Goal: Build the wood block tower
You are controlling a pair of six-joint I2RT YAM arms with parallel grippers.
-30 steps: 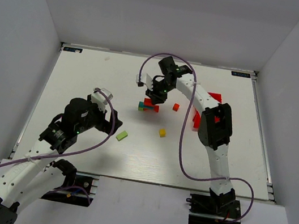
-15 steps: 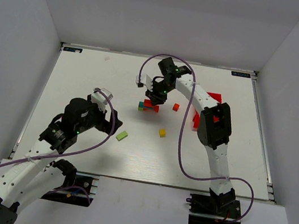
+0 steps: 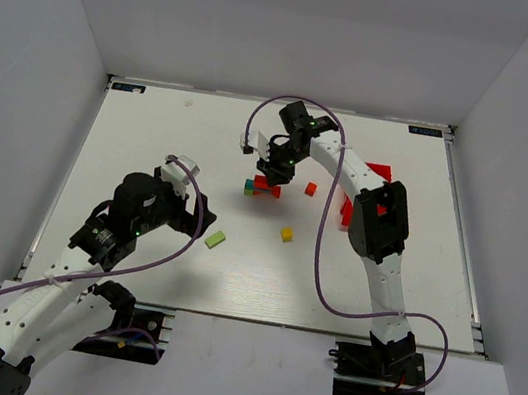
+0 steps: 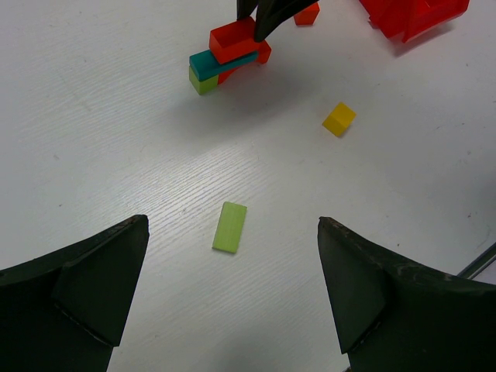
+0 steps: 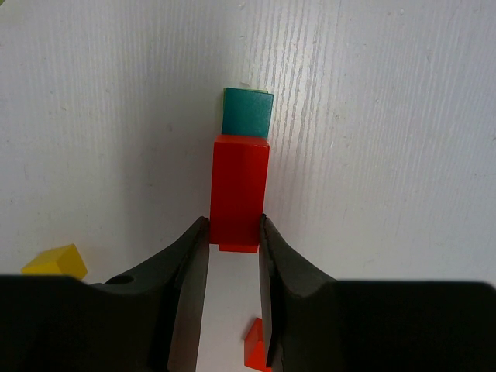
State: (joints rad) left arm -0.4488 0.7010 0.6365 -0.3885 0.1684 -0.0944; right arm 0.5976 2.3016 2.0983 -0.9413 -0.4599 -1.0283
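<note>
R fingers (image 5: 190,263) pinch red bar (image 5: 240,182) atop tower (image 4: 225,58); static since 0.5 s ago, release prob. due. L fingers (image 4: 85,279) spread, empty.

Wood block tower (image 4: 225,58): lime green block (image 4: 203,80) lowest at one end, teal bar (image 4: 221,62) over it, red bar (image 5: 239,190) topmost. A second red block (image 4: 264,53) sits at the tower's other end.

Loose near the tower: yellow cube (image 4: 339,118), lime green bar (image 4: 230,227), orange-red cube (image 3: 311,189).

Bin (image 4: 411,15) beyond the tower: bright red, glossy.

Surface (image 4: 116,155): white, with fine parallel grain lines.

Jaws of both arms: black, matt.

Arms (image 3: 387,279): white links, black joints.

Cables (image 3: 320,258): purple.

Walls (image 3: 27,36): pale grey, plain.
</note>
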